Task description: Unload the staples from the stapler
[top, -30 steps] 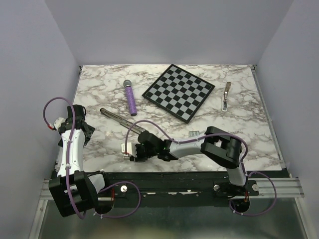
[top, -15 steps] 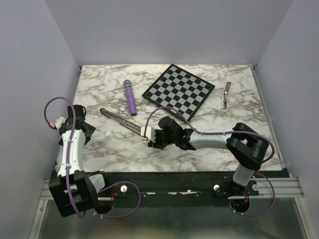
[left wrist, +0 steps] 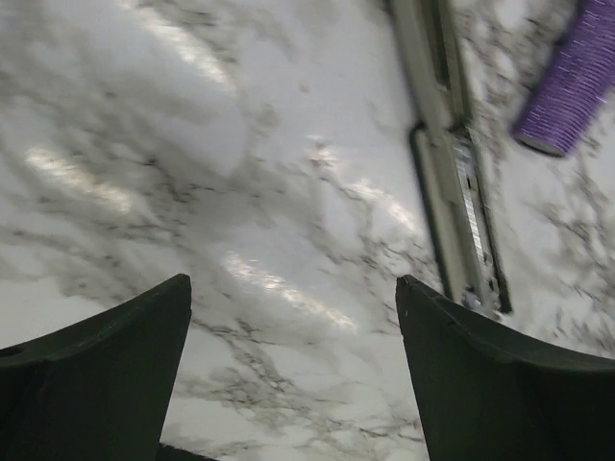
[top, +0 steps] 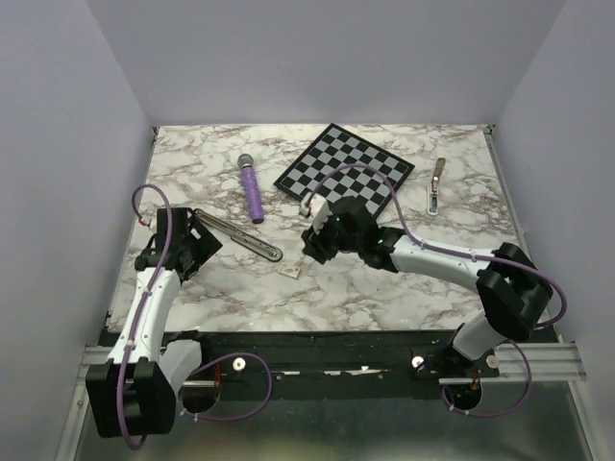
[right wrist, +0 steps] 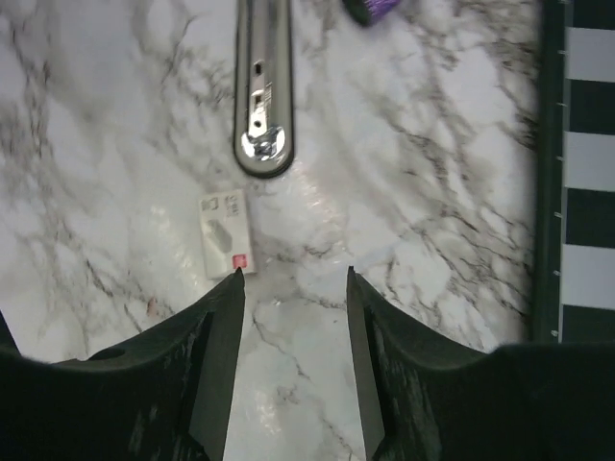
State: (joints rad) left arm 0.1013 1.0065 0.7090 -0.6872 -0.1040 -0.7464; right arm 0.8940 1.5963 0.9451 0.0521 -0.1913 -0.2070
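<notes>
Apparently approach step — stapler (top: 238, 235) flat on counter (top: 365, 298), between both arms. Left tool (left wrist: 291, 283) wide, empty; right tool (right wrist: 293, 274) half-open, empty, near its rounded end. Next, likely — brace body, release tray.

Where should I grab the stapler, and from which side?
Probably grip the stapler mid-length across its narrow width, coming straight down from above. It lies flat on the marble table, long and slim, so only its long sides offer a pinch; holding an end would likely let it swivel.
</notes>
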